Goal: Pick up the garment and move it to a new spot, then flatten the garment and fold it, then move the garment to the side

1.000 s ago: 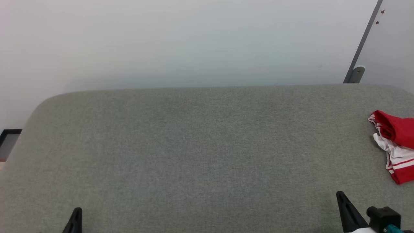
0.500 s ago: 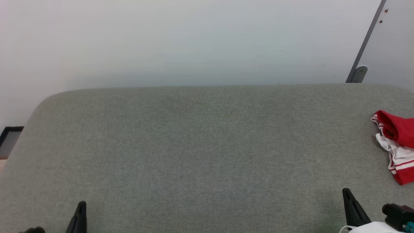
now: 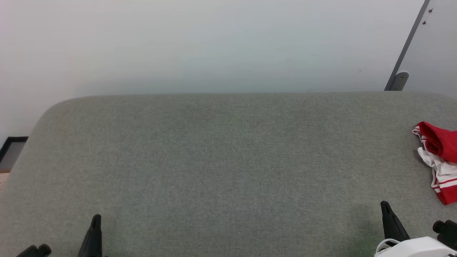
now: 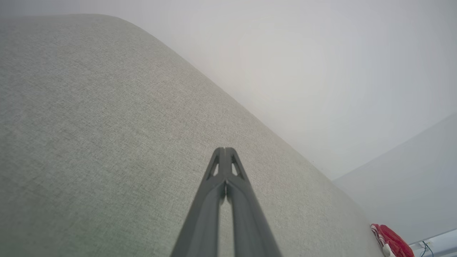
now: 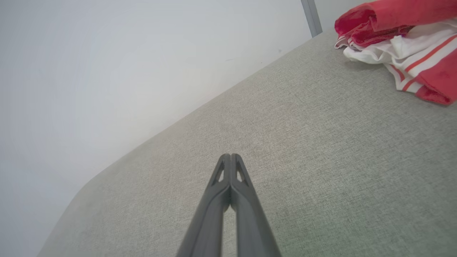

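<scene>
Red-and-white garment lies bunched at the far right of a grey upholstered surface, apart from both grippers.
The head view's right edge cuts the garment off, and its crumpled folds hide its full shape. The left gripper and right gripper each have their fingers pressed together, pinching nothing, over the grey fabric; the right one is nearer the garment.
</scene>
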### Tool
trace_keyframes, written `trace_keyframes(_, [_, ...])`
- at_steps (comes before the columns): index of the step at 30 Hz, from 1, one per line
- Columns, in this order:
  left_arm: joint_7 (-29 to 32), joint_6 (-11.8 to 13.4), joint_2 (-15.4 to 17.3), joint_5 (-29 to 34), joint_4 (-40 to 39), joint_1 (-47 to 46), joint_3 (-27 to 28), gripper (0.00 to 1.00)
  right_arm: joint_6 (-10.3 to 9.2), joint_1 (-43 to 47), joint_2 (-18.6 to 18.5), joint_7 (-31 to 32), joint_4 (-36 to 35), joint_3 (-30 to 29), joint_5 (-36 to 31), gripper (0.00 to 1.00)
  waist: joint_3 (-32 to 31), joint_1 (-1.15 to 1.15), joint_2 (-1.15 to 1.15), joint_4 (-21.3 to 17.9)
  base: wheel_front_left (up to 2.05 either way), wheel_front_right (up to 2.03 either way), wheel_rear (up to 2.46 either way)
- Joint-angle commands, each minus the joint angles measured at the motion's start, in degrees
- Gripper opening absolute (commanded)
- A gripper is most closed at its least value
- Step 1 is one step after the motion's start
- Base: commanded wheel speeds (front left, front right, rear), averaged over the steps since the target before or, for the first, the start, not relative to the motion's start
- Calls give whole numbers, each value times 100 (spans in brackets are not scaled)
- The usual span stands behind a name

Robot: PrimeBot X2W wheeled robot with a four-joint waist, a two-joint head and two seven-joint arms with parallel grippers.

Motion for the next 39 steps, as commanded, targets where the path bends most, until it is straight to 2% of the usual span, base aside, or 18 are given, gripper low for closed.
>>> trace_keyframes(1, [38,-8,14,-184,-47,-153,49,0,-1,-162,6,41,-104,-56,230,0,4,0,0,5,0,0,0])
trace_keyframes(39, [700,-18,-489,-2134,44,-630,142,0,-4,-317,157,689,-311,-274,2825,0,84,0,0,120,0,0,0])
